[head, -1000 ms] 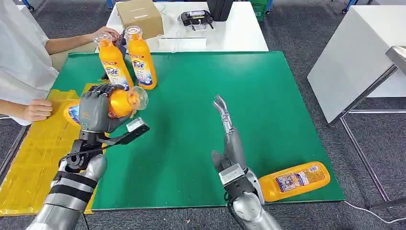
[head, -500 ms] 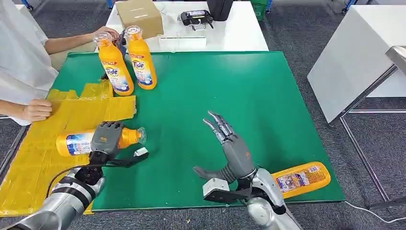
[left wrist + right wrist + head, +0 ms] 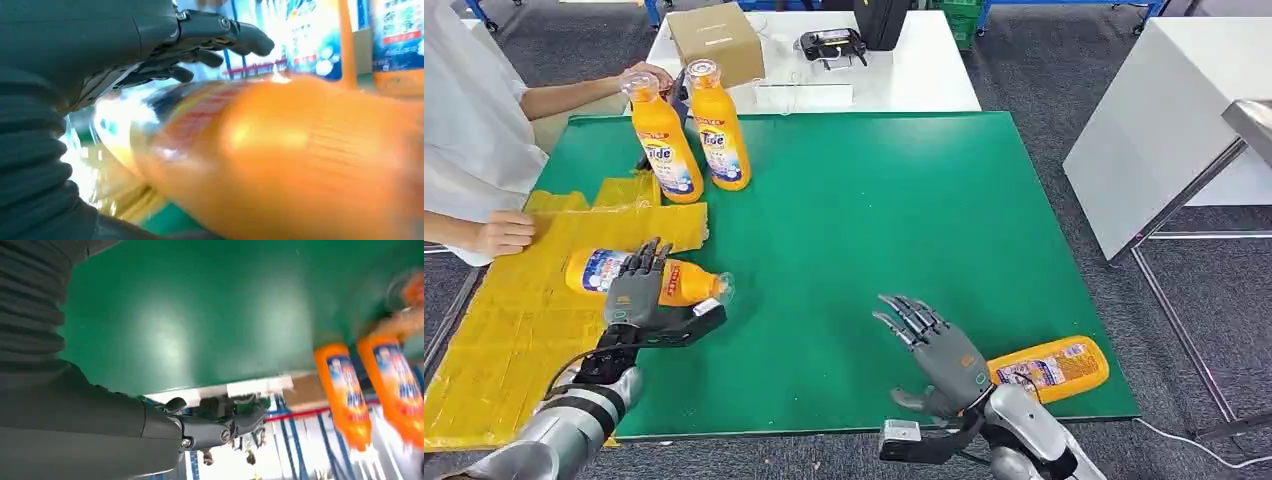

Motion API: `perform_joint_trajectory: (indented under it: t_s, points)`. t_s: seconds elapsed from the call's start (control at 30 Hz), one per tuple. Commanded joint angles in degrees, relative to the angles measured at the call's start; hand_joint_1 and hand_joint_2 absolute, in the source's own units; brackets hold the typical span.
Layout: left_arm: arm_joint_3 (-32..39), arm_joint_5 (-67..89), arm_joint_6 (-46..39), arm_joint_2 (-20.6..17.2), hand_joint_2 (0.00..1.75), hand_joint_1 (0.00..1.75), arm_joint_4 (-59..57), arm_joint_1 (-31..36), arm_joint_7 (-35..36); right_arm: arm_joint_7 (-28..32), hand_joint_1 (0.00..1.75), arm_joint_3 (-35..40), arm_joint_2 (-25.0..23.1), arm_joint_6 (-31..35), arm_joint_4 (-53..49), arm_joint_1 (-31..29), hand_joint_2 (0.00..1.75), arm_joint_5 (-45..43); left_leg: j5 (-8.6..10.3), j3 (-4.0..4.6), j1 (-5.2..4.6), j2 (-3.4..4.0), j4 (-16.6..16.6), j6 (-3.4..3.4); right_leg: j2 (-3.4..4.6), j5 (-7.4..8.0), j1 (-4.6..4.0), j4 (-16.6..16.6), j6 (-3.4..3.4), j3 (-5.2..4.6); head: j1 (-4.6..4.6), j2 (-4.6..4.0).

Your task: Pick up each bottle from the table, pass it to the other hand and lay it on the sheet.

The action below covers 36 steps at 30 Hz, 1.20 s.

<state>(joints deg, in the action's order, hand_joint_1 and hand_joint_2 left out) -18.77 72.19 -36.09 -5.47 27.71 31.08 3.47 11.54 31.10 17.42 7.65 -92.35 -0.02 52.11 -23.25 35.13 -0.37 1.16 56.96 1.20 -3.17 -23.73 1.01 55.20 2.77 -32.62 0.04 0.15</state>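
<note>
Orange and lying on its side, the plastic detergent bottle (image 3: 646,279) rests at the edge of the crinkled yellow sheet (image 3: 514,330), its clear cap over the green table mat (image 3: 874,220). We see our left hand (image 3: 636,290) over it with fingers spread, letting go. Our right hand (image 3: 939,350) hovers open beside another orange bottle (image 3: 1049,368) lying near the mat's front edge. Two upright orange bottles (image 3: 689,135) stand at the far side.
</note>
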Motion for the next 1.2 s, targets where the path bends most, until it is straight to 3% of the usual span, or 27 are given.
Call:
perform_joint_trajectory:
  t_s: [0.03,0.13,0.6,0.77,0.9,1.03,1.2]
  points:
    - [18.0,-21.4,5.2,3.2,1.75,0.0,18.8,-8.9,-15.3,2.5,0.0,-3.7,16.4,-3.5,-8.2,9.9,1.75,-5.0,-0.04,0.01,0.0,-0.31,0.0,0.0,-0.08,-0.11,0.02,0.0,-0.03,0.12,0.0,0.0]
    - [19.2,-24.4,6.6,3.0,1.75,0.0,23.2,-10.1,-16.9,1.9,0.0,-5.4,22.6,-4.9,-10.5,12.7,1.75,-6.3,-0.15,0.06,-0.02,-0.38,0.1,0.02,-0.03,-0.22,0.06,0.0,-0.02,0.13,0.04,0.0]
    - [19.1,-24.5,6.4,3.3,1.75,0.0,22.5,-9.7,-17.0,1.9,0.0,-5.6,22.1,-5.2,-10.1,12.1,1.75,-6.5,-0.15,0.18,-0.08,-0.08,0.1,0.06,0.16,-0.13,0.1,0.0,0.07,-0.11,0.02,0.0]
    - [18.8,-26.7,7.0,4.0,1.75,0.0,24.7,-11.0,-18.3,-5.0,0.0,-8.6,27.8,-5.2,-9.5,16.1,1.75,-6.1,-0.2,0.15,-0.08,-0.2,0.1,0.07,0.1,-0.21,0.12,0.0,0.07,-0.04,0.02,0.0]
    - [17.9,-26.8,6.9,4.8,1.75,0.0,26.2,-12.3,-17.0,-9.6,0.0,-11.9,24.9,-2.6,-5.7,15.8,1.75,-0.8,-0.2,0.15,-0.08,-0.21,0.1,0.06,0.1,-0.2,0.13,-0.1,0.07,0.0,0.02,0.0]
    - [17.4,-26.2,7.3,5.2,1.75,0.0,29.9,-15.1,-15.6,-16.5,0.0,-14.9,14.5,1.7,1.0,11.5,1.75,11.4,-0.08,0.22,-0.1,-0.03,-0.1,0.09,0.14,-0.03,0.1,-0.2,0.1,-0.12,0.02,0.0]
    - [16.6,-25.9,8.1,5.8,1.75,0.0,33.1,-16.5,-15.1,-17.8,0.0,-15.3,11.8,0.2,4.2,9.7,1.75,14.5,-0.16,0.11,-0.01,0.0,0.0,0.01,0.3,-0.1,0.03,-0.2,0.02,-0.05,-0.02,0.0]
